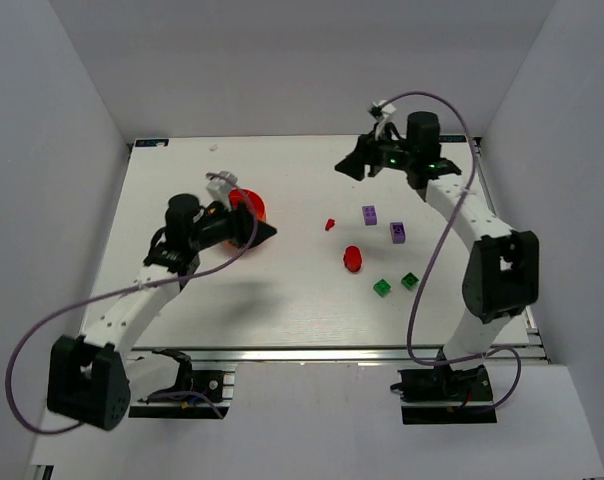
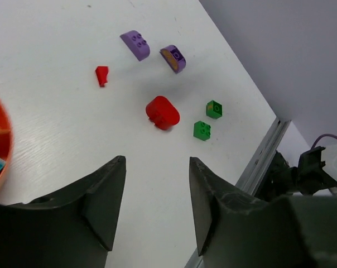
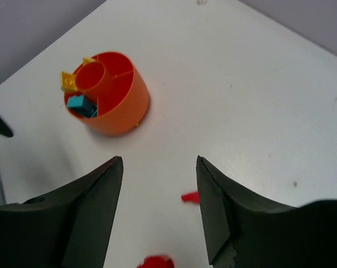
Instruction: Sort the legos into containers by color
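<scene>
Jaws on both arms are being held released and empty; the red rounded brick (image 1: 353, 259), right of the orange dish (image 3: 123, 109), is seemingly being lined up for pickup.

— From where is the table (image 1: 282, 320) seen in the top view?
— From high above and behind it, looking down.
— And the wrist views?
— They are taken closer, obliquely downward: the left is turned rightward, the right leftward. The orange dish (image 3: 121, 111) and the rounded red piece (image 2: 162, 111) are shared by all.
</scene>
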Available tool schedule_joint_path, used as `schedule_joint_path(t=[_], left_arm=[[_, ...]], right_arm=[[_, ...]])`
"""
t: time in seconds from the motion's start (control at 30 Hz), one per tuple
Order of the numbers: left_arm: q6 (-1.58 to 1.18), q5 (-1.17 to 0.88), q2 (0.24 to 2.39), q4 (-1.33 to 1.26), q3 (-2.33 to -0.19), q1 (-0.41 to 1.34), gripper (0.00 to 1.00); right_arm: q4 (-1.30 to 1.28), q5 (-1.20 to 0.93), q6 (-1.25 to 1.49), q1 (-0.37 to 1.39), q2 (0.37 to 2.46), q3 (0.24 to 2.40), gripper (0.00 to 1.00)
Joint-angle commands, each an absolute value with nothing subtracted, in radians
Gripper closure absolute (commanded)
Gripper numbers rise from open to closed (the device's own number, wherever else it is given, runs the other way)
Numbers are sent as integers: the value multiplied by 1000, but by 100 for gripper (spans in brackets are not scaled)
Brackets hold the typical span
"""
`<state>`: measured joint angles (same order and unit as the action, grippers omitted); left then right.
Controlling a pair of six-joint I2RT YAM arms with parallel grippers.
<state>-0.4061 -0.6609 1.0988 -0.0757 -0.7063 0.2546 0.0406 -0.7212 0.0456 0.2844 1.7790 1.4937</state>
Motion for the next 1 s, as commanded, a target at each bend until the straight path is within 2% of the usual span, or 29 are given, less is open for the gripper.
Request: schedule_joint_path(t=[0.0,0.13,0.23,0.3,0.33,0.43,0.53,0.77,0.97], left_arm=[[-400,-537,1222,-35,-846,394,40],[-377,-364,1522,106,-1066,546,39],[-345,-206,1656,207,-1247,617,36],[-321,-97,1771,250,-1360,652,34],[-310,-68,1805,264,-1394,663,32],[-279,60,1933,317,-1529,686,31],[-256,135,2032,344,-1623,707,31],[-239,224,2212,376,-1776,739,31],[-245,276,2269,385,-1836,759,34]], right_arm=[[-170,-866,-53,229,1648,1396,39],[-319,-939,-146,134,1519,1306,43],[-337,-1037,-169,58,1422,1204,48],[-318,-1096,-157,17,1359,1120,58],[-275,-1115,-140,17,1329,1091,69],[-277,-1152,-155,-67,1296,1048,80],[-367,-1158,-235,-100,1281,1077,78],[-314,-1210,-229,-146,1247,1014,75],[-334,-1241,-244,-167,1255,1009,74]])
